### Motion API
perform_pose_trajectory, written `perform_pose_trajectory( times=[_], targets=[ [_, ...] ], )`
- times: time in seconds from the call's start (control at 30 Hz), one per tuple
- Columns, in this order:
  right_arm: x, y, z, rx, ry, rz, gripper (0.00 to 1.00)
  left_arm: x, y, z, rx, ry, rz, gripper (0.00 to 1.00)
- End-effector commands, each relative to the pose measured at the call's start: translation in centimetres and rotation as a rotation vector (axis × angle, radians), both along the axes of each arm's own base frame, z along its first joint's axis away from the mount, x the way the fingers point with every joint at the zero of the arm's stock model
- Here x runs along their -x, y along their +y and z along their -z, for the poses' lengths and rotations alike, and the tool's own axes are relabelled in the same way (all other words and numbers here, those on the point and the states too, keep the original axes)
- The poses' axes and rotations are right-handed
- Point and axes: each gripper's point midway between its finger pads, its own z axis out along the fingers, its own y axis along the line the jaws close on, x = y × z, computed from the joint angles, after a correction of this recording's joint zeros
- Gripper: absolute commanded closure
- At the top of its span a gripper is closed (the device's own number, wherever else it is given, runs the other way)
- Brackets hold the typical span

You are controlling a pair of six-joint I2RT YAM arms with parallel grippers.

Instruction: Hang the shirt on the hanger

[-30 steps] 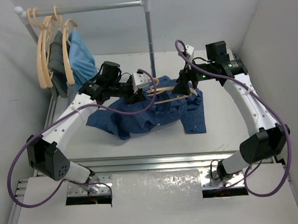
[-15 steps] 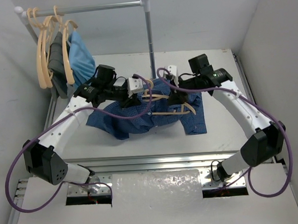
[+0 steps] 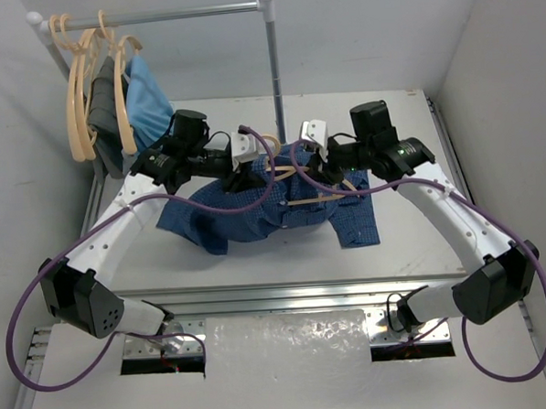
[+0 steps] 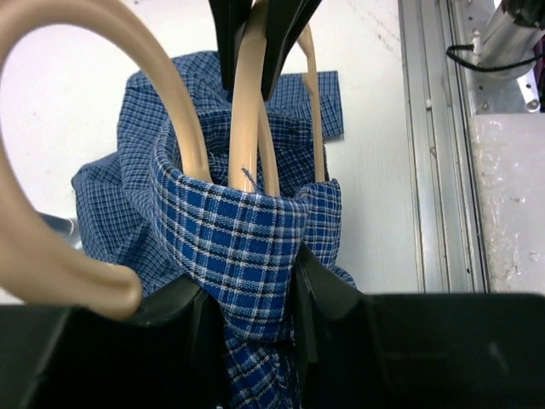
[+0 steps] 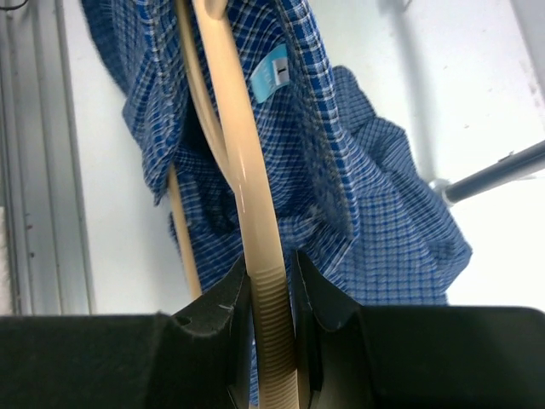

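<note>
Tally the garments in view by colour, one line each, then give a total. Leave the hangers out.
Dark blue checked shirt: 1
Light-blue garment: 1
Dark grey garment: 1
Total: 3

Down at six o'clock the right gripper (image 5: 271, 298) has both fingers pinched on the ribbed arm of the hanger (image 5: 243, 170), which climbs to twelve o'clock. The shirt (image 5: 341, 196) is draped around it, with a pale blue label (image 5: 271, 75) showing just past the arm near one o'clock. A thinner hanger bar slants at seven o'clock. White table (image 5: 111, 213) lies beneath, a metal rail (image 5: 34, 170) runs at nine, and a grey pole (image 5: 502, 170) pokes in at three.
</note>
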Motion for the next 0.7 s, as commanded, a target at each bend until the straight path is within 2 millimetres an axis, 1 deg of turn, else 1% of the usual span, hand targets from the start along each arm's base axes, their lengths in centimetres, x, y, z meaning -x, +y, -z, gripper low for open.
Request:
perform_pose_trajectory(
  times=[0.0,0.07,0.1,0.13,0.2,0.23,0.27,0.3,0.33,0.37,0.4,0.43,0.47,0.5,0.53,0.57,0.6,0.67],
  targets=[
    [-2.7,2.8,-6.1,-0.147,-0.204,-0.035,1.00,3.3,-2.4,-3.8,0.139,-0.008,0.184,0.73],
    [-3.1,3.0,-6.5,-0.171,-0.225,-0.027,1.00,3.3,-2.5,-3.8,0.144,0.018,0.173,0.76],
    [-3.2,3.0,-6.6,-0.176,-0.230,-0.022,1.00,3.1,-2.5,-3.5,0.139,0.026,0.169,0.83],
    [-3.4,2.9,-6.4,-0.179,-0.237,-0.011,1.00,3.0,-2.5,-3.2,0.132,0.029,0.161,1.00],
    [-3.5,2.8,-6.0,-0.186,-0.223,0.012,1.00,2.3,-2.3,-2.6,0.110,0.035,0.114,1.00],
    [-3.9,2.5,-5.3,-0.182,-0.210,0.048,0.94,2.0,-2.2,-2.3,0.099,0.043,0.090,1.00],
    [-4.1,2.4,-5.3,-0.189,-0.217,0.068,0.84,0.8,-2.0,-2.1,0.082,0.024,0.031,1.00],
    [-4.3,1.9,-4.2,-0.182,-0.189,0.117,0.48,0.2,-1.8,-2.0,0.076,0.037,-0.013,1.00],
    [-4.5,1.6,-4.2,-0.184,-0.188,0.145,0.41,-1.2,-1.4,-1.6,0.052,0.012,-0.087,1.00],
    [-4.8,1.4,-4.1,-0.189,-0.192,0.175,0.37,-1.9,-1.2,-1.6,0.044,0.000,-0.126,1.00],
    [-5.0,1.0,-3.5,-0.185,-0.178,0.206,0.32,-2.5,-0.9,-1.5,0.038,-0.010,-0.162,1.00],
    [-5.7,0.2,-3.3,-0.186,-0.158,0.280,0.23,-3.0,-0.7,-1.5,0.040,-0.003,-0.205,1.00],
    [-6.1,-0.2,-3.1,-0.192,-0.144,0.323,0.19,-3.9,-0.2,-1.5,0.039,-0.032,-0.261,1.00],
    [-6.6,-0.8,-3.2,-0.200,-0.137,0.368,0.15,-4.2,0.0,-1.5,0.043,-0.034,-0.283,1.00],
    [-7.4,-1.9,-3.2,-0.223,-0.097,0.470,0.10,-4.5,0.2,-1.6,0.056,-0.045,-0.316,1.00],
    [-7.7,-2.5,-3.4,-0.249,-0.069,0.519,0.09,-4.5,0.3,-1.7,0.062,-0.051,-0.325,1.00],
    [-8.2,-3.5,-3.9,-0.328,0.023,0.610,0.08,-4.6,0.3,-1.7,0.068,-0.052,-0.333,1.00],
    [-8.2,-4.3,-4.0,-0.418,0.155,0.681,0.08,-5.0,0.5,-1.9,0.087,-0.060,-0.374,1.00]
  ],
)
